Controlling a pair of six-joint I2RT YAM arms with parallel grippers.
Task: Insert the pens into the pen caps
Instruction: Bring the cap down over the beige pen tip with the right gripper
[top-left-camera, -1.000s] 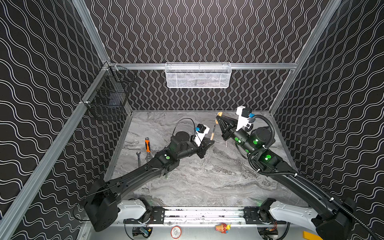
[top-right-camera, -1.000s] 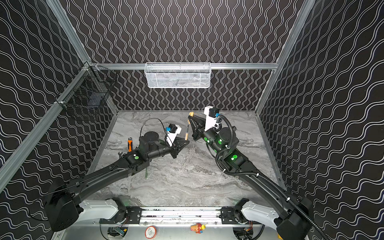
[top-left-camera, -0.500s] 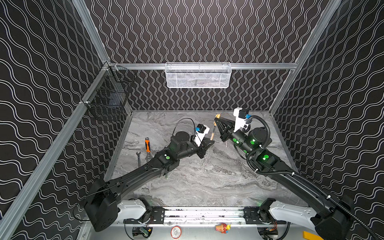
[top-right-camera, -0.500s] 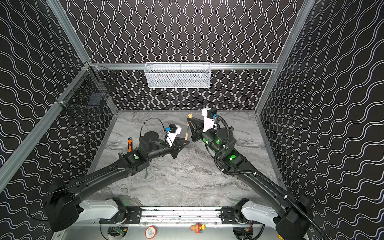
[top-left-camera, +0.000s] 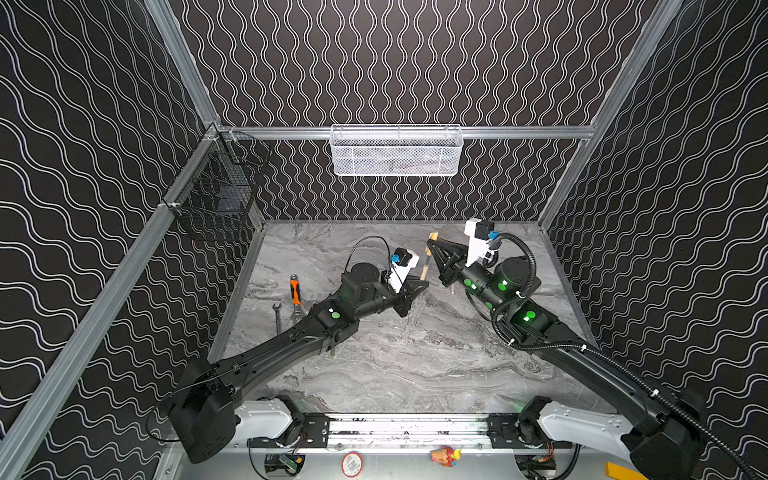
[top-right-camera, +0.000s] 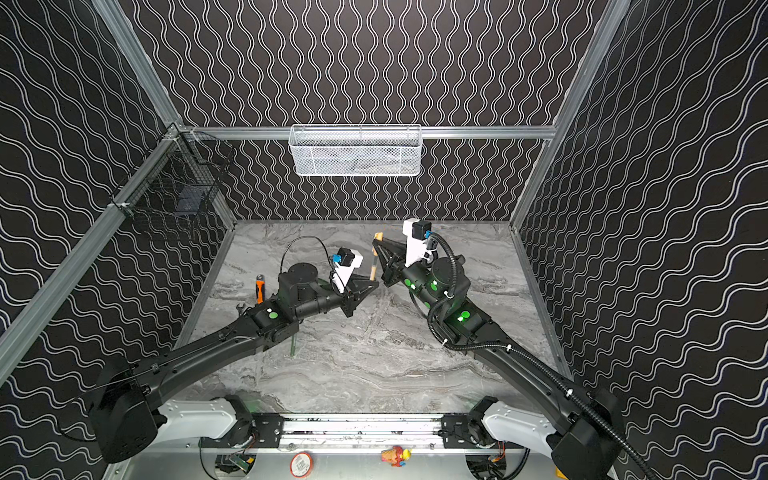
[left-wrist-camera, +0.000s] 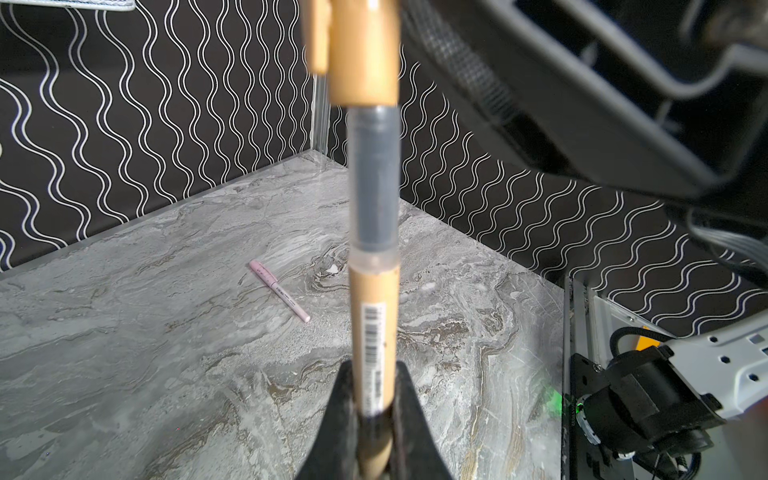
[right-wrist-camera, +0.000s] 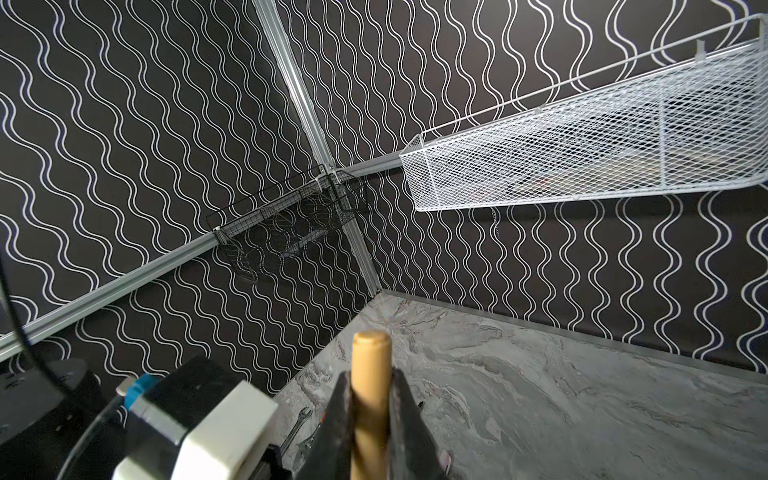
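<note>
The tan pen seemed to be only partly into the tan cap, its grey neck bare, so that pair wasn't seated. A pink pen lay on the table (capped or not, I couldn't tell). My left gripper clamped the tan pen's barrel and my right gripper pinched the cap, both above the table.

This place is a robot test cell in a laboratory. A black left arm and a black right arm are mounted on a metal rail at the front edge of a marble-patterned tabletop. Aluminium bars frame the black walls, which carry a white wavy pattern. A white mesh basket and a black wire basket hang on the bars.
</note>
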